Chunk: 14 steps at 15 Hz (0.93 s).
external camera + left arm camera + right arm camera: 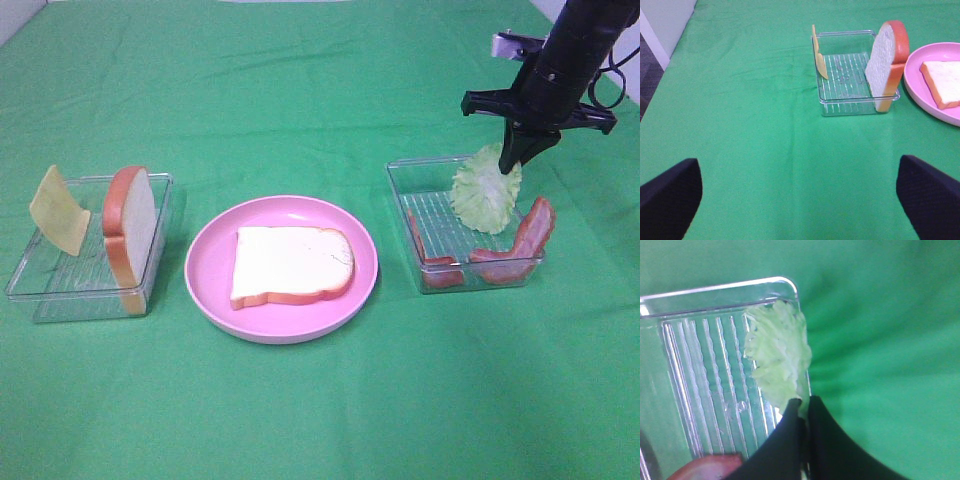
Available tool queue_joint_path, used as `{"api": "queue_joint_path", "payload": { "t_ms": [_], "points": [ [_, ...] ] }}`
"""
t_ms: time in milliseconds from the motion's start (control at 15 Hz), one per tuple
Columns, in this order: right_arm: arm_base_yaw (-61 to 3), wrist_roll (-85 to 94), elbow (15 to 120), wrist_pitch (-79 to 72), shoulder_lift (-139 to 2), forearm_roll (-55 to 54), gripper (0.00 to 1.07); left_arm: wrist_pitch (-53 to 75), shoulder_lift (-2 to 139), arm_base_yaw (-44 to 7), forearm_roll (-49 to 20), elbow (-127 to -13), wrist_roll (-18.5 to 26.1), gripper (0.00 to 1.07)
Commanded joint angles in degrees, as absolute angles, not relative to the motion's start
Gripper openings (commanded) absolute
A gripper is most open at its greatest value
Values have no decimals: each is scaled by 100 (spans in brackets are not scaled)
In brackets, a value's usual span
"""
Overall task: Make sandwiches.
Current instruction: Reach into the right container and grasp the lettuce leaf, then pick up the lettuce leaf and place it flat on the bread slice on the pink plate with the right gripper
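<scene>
One white bread slice [292, 264] with orange-brown crust lies flat on the round pink plate [210, 262]. A second bread slice [130, 225] stands upright in the left clear tray [60, 290], with a yellow cheese square [58, 210] leaning at its far end; both also show in the left wrist view [886, 62] [819, 55]. My right gripper [512, 160] is shut on the top edge of the pale green lettuce leaf [485, 190], which hangs over the right tray [415, 180]; the wrist view shows the pinch [802, 412] on the lettuce [777, 355]. Bacon strips [525, 240] lean in that tray. My left gripper [800, 200] is open.
A green cloth covers the table. The right tray's ribbed floor [705, 375] lies under the lettuce. The table's left edge and a grey floor [650, 65] show in the left wrist view.
</scene>
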State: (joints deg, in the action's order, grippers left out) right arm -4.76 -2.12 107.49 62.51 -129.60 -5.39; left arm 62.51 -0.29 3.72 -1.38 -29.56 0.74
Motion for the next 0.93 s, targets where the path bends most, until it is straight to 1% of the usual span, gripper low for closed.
{"api": "queue_joint_path", "payload": {
  "t_ms": [67, 533, 667, 800, 867, 933],
  "points": [
    [-464, -149, 10772, 6308, -12920, -521, 0, 6171, -80, 367, -172, -2951, 57, 102],
    [-487, -298, 10812, 6893, -11757, -900, 0, 6171, -80, 367, -172, -2951, 57, 102],
    [-498, -155, 10812, 7036, -11482, -1404, 0, 6171, -80, 367, -172, -2951, 57, 102],
    [-647, 115, 10600, 6996, -11196, -2074, 0, 6171, -80, 367, -172, -2951, 57, 102],
    [-951, 344, 10107, 6658, -10978, -2704, 0, 6171, -80, 367, -172, -2951, 57, 102],
    [-1163, 487, 9866, 6492, -10938, -2997, 0, 6171, -80, 367, -172, -2951, 57, 102]
  ]
}}
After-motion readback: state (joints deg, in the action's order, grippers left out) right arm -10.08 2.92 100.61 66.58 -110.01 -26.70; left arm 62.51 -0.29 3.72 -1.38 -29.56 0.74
